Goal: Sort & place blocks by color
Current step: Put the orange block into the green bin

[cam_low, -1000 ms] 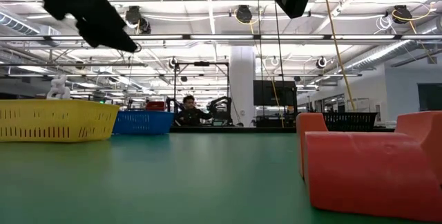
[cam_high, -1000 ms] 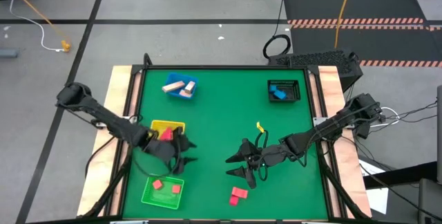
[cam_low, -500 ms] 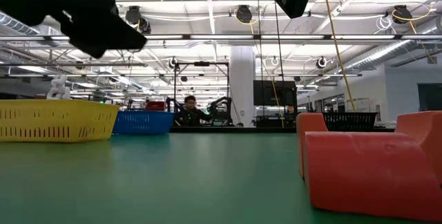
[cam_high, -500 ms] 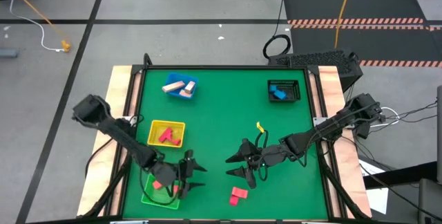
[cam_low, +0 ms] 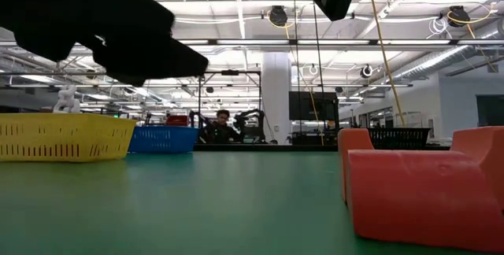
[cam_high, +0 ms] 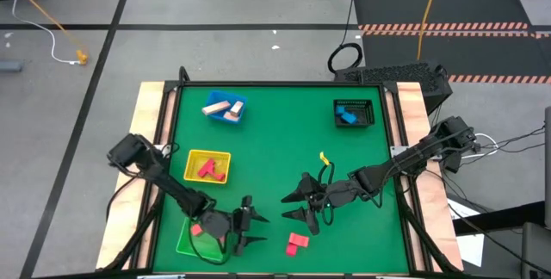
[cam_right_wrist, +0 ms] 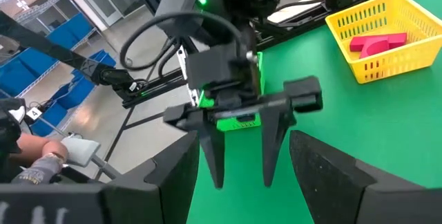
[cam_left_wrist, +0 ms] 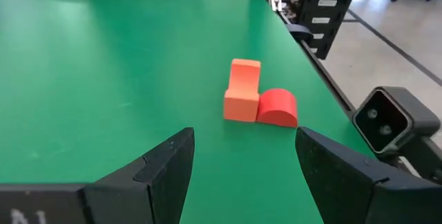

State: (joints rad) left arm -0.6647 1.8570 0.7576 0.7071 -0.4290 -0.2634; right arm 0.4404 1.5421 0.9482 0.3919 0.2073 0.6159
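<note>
Green tray [cam_high: 184, 243] under left arm

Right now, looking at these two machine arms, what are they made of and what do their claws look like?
Both arms are dark, slim, jointed limbs. The left gripper and right gripper each end in two black, flat, tapering fingers. Black cables loop along the left arm, a green light glows on its wrist, and a yellow cable lies by the right arm.

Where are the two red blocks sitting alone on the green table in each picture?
High view: red blocks, near the table's front edge.
Low view: big, at right.
Left wrist view: centre.
Right wrist view: not in it.
Shared landmark: the green table.
</note>
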